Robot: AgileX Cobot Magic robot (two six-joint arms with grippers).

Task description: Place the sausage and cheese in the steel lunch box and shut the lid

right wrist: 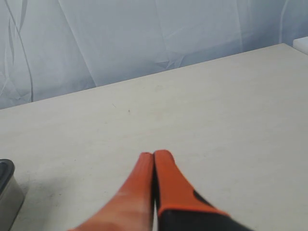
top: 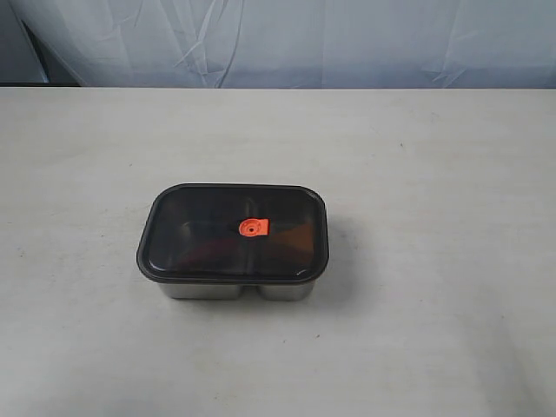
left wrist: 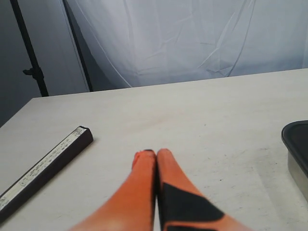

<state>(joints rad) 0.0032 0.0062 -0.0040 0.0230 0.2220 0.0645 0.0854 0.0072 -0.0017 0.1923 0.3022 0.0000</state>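
Apparently the closing step is all but finished: the dark lid (top: 217, 217) sits over the lunch box (top: 234, 291) in the middle of the bench (top: 434, 156), its rim level along the near steel wall, the orange valve tab (top: 253, 228) at its centre. If anything is left to do, I judge it is only a check of the seal: press straight down at the centre or evenly at opposite corners, never at one edge alone, so the box does not tip or slide.

Through the smoky plastic the contents are hard to read. A dull red smudge (top: 207, 249) under the left half may be the sausage, and a warmer glow (top: 297, 234) under the right may be the cheese, though neither shape is clear.

Both arms are out of the exterior view. The left jaws are pressed together on nothing, orange fingers (left wrist: 142, 187) over bare bench, with the box just at the frame's edge and a dark bar (left wrist: 45, 171) lying off to one side. The right jaws, fingers (right wrist: 168, 183) likewise together and empty, are high over bare bench, well clear of the box.
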